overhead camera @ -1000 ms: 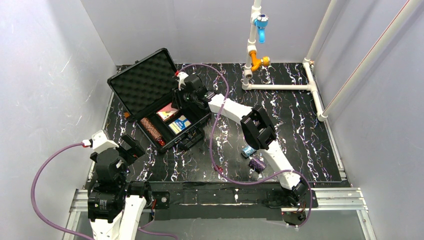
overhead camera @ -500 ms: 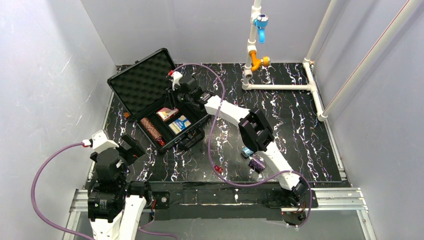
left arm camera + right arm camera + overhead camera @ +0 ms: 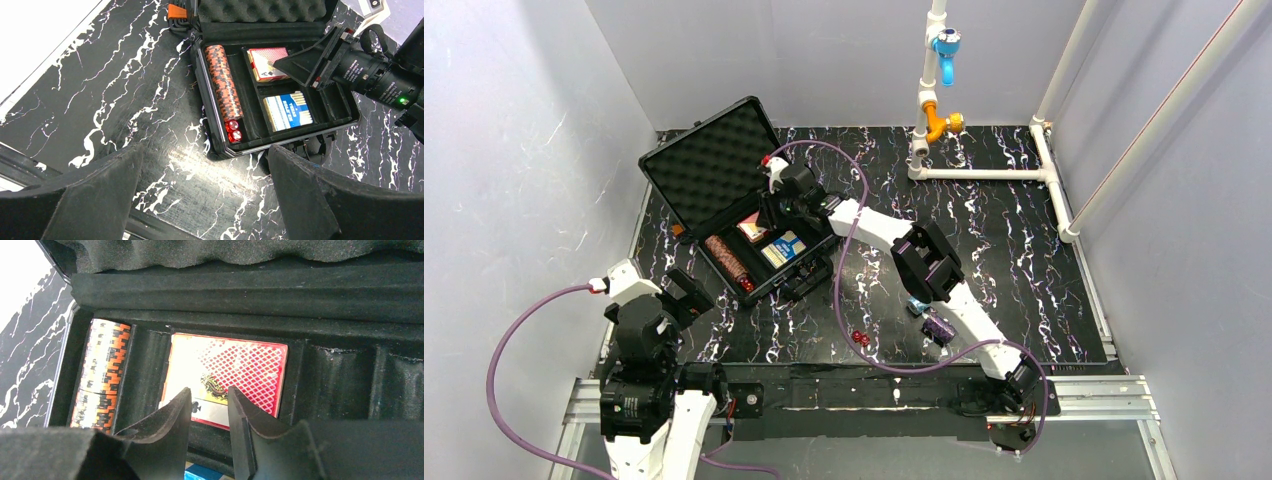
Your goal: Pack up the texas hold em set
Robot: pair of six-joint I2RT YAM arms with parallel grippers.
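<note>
The black case (image 3: pixel 709 165) lies open at the back left, its foam lid raised. Inside lie a brown chip stack (image 3: pixel 726 258), a red card box (image 3: pixel 754 226), a blue card box (image 3: pixel 782 248) and red dice (image 3: pixel 746 284). My right gripper (image 3: pixel 770 210) hovers over the red card box (image 3: pixel 240 362); its jaws stand a narrow gap apart with nothing between them (image 3: pixel 208 392). A blue chip stack (image 3: pixel 919 303), a purple chip stack (image 3: pixel 939 327) and more red dice (image 3: pixel 860 338) lie on the table. My left gripper (image 3: pixel 205 150) is wide open and empty, in front of the case (image 3: pixel 220 150).
A white pipe frame (image 3: pixel 984 172) with blue and orange fittings stands at the back right. The right arm's purple cable (image 3: pixel 844 300) loops over the table between the case and the loose chips. Grey walls close in the left and back.
My right gripper has moved left and lower, from just behind and right of the red card box to over it. The left arm has not moved.
</note>
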